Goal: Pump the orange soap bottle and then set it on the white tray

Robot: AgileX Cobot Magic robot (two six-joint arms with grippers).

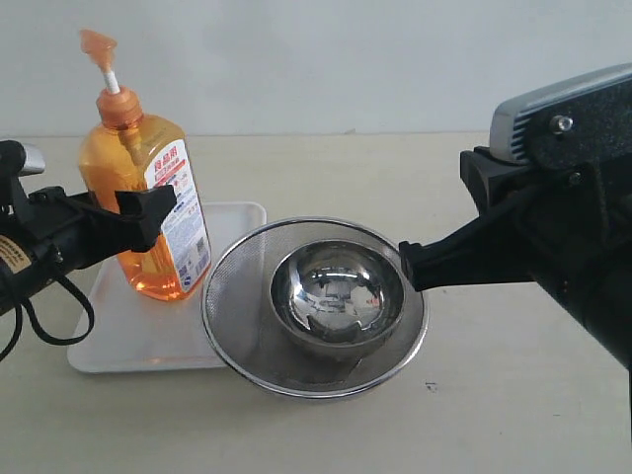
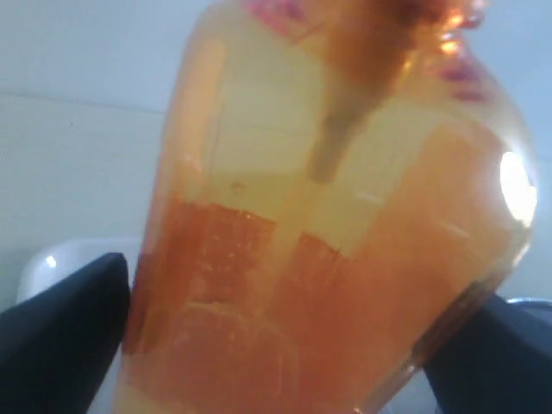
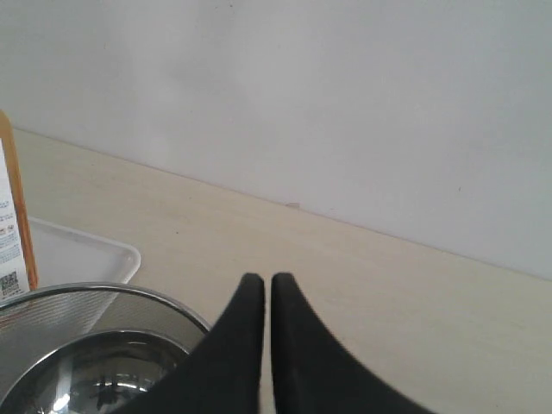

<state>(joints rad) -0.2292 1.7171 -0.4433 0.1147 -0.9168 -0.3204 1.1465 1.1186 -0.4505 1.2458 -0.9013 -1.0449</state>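
Half-full, tall clear plastic orange soap bottle (image 1: 138, 158) stands upright on flat white rectangular tray (image 1: 138, 336), likely bottom-heavy, slick, walls slightly squashy; best taken mid-body, where left gripper (image 1: 146, 219) straddles it, pinching or slack I cannot tell; right gripper (image 3: 266, 280) closed, empty.

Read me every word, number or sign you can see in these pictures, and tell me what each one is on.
Label on the orange soap bottle, red Chinese heading: too small to read.
Same label, small print below: blurred, unreadable.
QR code on that label, right wrist view: a code, no legible words.
White tray, sieve, bowl: no writing visible.
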